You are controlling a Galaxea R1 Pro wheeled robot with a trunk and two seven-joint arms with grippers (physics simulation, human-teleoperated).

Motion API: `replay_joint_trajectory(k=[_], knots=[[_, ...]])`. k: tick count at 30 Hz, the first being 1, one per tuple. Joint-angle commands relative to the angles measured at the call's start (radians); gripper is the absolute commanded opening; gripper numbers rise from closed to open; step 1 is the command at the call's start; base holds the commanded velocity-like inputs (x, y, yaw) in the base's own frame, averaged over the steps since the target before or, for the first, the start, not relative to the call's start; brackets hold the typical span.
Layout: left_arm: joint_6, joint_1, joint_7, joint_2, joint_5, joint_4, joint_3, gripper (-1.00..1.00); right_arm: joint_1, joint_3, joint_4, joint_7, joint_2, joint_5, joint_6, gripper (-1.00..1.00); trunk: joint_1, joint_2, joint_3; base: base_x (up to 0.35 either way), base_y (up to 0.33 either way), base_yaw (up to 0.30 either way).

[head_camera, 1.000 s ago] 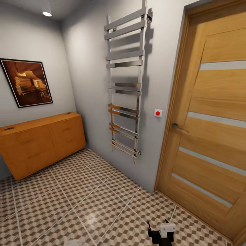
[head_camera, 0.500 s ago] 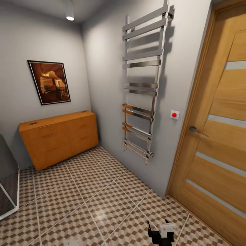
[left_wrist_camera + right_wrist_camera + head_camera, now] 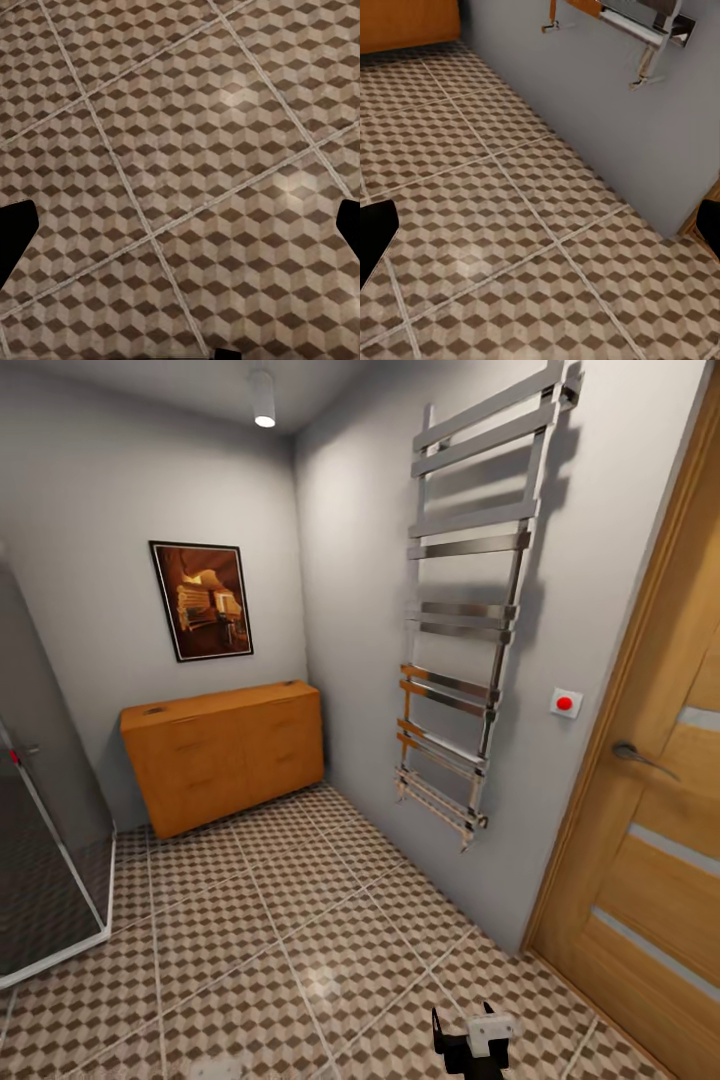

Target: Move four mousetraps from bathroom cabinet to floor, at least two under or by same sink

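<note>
Orange-brown wood marks the cabinet point(image 3: 225, 753) by the far wall, well away across the bathroom floor point(image 3: 300, 950); roll straight up to it and stop close; right gripper point(image 3: 470, 1040) fingers spread apart, holding nothing; mousetraps too small to tell.

Bathroom floor point(image 3: 187, 150): cube-patterned brown, beige and white tiles | pale grout lines cross diagonally | dark fingertips point(image 3: 16, 236) at both edges, spread wide
</note>
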Motion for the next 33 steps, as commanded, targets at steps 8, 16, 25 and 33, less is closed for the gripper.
replay_joint_trajectory(k=[8,16,25,33], knots=[[-0.001,-0.001,0.005,0.000,0.006,-0.001,-0.008,1.00,-0.001,0.008,0.001,-0.010,0.000,0.002,-0.001,1.00,0.000,-0.001,-0.001,0.020,-0.015,0.268],[-0.002,0.000,0.005,0.000,0.007,-0.001,-0.008,1.00,-0.001,0.008,0.001,-0.010,0.000,0.002,-0.001,1.00,0.000,-0.001,-0.001,0.202,-0.081,0.268],[-0.003,0.000,0.005,0.002,0.007,-0.001,-0.008,1.00,-0.001,0.008,0.001,-0.010,0.000,0.002,-0.001,1.00,0.000,-0.001,-0.001,0.300,-0.090,0.268],[-0.003,0.000,0.005,0.002,0.007,-0.001,-0.008,1.00,-0.001,0.008,0.001,-0.010,0.000,0.002,-0.001,1.00,0.000,-0.001,-0.001,0.309,-0.018,0.263]])
